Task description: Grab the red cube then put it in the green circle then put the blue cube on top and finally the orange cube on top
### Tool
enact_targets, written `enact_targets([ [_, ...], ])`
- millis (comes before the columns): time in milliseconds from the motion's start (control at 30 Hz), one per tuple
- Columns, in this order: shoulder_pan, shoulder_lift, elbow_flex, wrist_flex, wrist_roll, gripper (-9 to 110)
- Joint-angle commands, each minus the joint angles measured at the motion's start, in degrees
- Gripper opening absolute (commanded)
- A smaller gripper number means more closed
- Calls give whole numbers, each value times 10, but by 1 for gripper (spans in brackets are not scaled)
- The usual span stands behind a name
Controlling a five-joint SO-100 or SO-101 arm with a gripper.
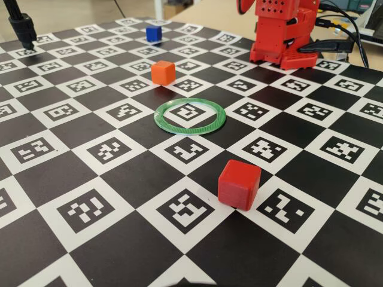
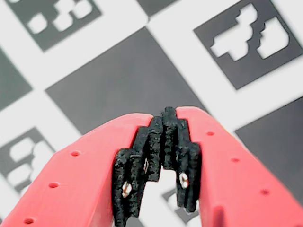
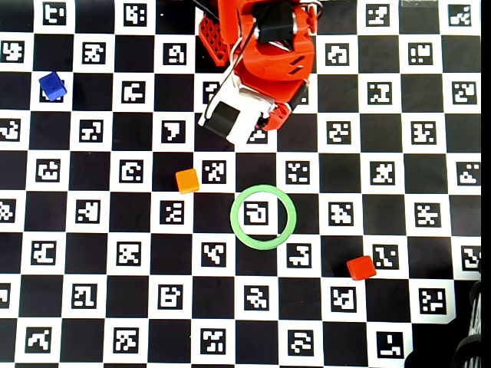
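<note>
Three cubes lie apart on your desk (image 3: 23, 230), which is covered by a black-and-white checkerboard of printed markers. Working left to right in the overhead view, you find the blue cube (image 3: 52, 85) first, far out at the upper left and well apart from everything else. Next comes the orange cube (image 3: 187, 181), sitting on a black square up and to the left of the green circle (image 3: 263, 217). The green circle lies flat near the middle of the board, with one white marker square showing through its open centre and no cube inside it. The red cube (image 3: 360, 267) rests to the lower right of the circle, clear of its rim.

In the fixed view the order of depth is plain: the red cube (image 1: 239, 184) is nearest the camera, the green circle (image 1: 190, 116) lies behind it, the orange cube (image 1: 163, 72) sits further back to the left, and the blue cube (image 1: 154, 33) is farthest away.

The red arm (image 3: 265, 54) stands at the top centre of the overhead view, folded in over its base. In the wrist view your end effector (image 2: 166, 118) is clenched: the black toothed pads (image 2: 142, 161) meet at the tips with nothing between them, and only the checkerboard is visible beneath
</note>
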Motion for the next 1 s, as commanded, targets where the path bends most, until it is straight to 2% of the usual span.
enact_targets([
  [0,-37,-48,-117,30,65,-4],
  [367,-114,-269,-428,139,264,9],
  [767,-148,-414,-572,129,529,31],
  [967,-158,-492,-661,133,603,38],
])
